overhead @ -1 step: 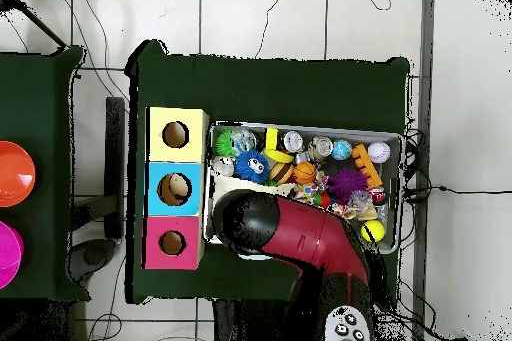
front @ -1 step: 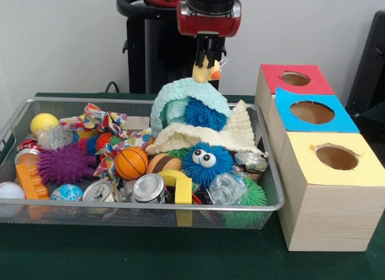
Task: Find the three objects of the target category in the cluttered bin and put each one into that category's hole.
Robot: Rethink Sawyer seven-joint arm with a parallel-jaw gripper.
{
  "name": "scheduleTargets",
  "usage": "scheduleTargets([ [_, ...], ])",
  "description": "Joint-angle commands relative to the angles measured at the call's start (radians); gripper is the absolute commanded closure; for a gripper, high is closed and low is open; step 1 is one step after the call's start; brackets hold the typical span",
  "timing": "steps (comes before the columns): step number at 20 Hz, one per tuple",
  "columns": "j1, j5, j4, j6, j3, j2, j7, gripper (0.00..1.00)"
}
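Overhead view hid the gripper under the red and black arm (overhead @ -1 step: 300, 237). From the front, the black gripper (front @ -1 step: 209, 58) was clamped on a small yellow duck toy (front @ -1 step: 191, 111), hanging over the wire mesh bin (front @ -1 step: 144, 205), beside three wooden boxes with round holes (front @ -1 step: 325, 171)

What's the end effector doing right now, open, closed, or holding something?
End effector: closed on the yellow duck toy, held above the wire bin.
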Motion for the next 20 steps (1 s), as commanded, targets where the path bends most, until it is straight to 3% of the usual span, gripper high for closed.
scheduleTargets([
  [1, 0.011, 0.051, -0.037, 0.129, 0.006, 0.010, 0.289, 1.00],
  [20, 0.088, 0.079, 0.013, 0.131, -0.032, -0.025, 0.395, 1.00],
])
